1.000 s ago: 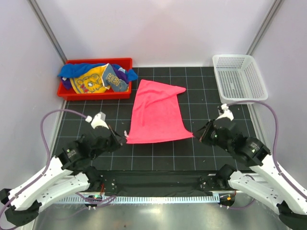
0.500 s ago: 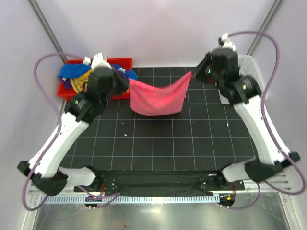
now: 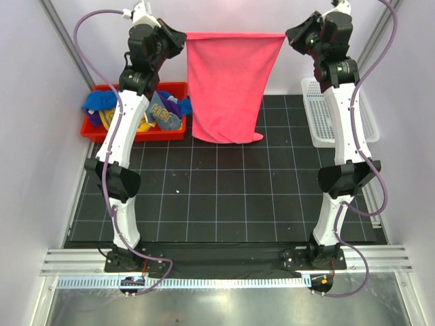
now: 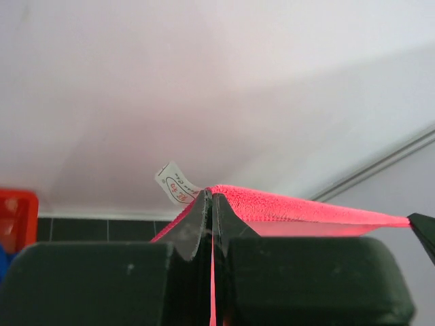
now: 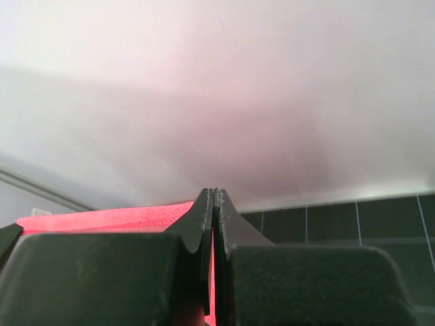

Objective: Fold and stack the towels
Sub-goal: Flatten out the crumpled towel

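Left arm (image 3: pixel 126 122) and right arm (image 3: pixel 343 125): white link shells, black joint housings, looping lilac cables (image 3: pixel 76 32).

A towel (image 3: pixel 228 81) hangs stretched between the left gripper (image 3: pixel 182 35) and right gripper (image 3: pixel 288 35), high above the table (image 3: pixel 224 204). At rear left, a bin (image 3: pixel 102 134) holds other towels (image 3: pixel 163 109). A basket (image 3: pixel 367 122) stands at rear right.

We counted 1 pink towel (image 3: pixel 231 85), upper centre | 1 heap of bunched towels (image 3: pixel 163 109), upper left: four colours seen, number unclear | 1 red bin (image 3: pixel 163 134) | 1 white mesh basket (image 3: pixel 312 115), upper right | 2 arms: left arm (image 3: pixel 122 129), right arm (image 3: pixel 343 115) | 2 grippers: left gripper (image 3: pixel 183 36), right gripper (image 3: pixel 287 37) | 1 white label (image 4: pixel 175 183).
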Controlling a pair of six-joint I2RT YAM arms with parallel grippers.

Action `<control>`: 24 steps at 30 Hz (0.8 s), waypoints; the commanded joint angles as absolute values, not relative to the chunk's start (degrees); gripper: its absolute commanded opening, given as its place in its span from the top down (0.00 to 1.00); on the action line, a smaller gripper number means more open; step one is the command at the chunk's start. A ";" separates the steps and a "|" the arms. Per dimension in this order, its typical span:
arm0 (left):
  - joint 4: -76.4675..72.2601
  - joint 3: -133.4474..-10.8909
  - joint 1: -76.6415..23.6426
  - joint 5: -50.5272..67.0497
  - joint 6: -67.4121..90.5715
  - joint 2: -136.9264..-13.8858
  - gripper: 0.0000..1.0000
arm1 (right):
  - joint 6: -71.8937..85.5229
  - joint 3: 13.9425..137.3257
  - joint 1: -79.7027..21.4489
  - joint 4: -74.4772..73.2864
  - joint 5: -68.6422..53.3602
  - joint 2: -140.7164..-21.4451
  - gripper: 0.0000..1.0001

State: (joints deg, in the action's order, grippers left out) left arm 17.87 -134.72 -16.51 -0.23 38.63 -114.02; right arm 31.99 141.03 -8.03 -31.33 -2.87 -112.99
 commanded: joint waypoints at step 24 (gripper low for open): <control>-17.32 -144.23 -14.33 4.48 34.01 -124.45 1.00 | 24.96 139.49 -7.03 12.21 -5.36 -115.40 0.99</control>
State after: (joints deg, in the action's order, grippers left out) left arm -13.23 -142.06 -14.90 4.60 35.35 -123.61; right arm 26.63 139.44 -7.27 6.74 -5.54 -116.29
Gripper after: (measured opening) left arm 0.009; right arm 0.036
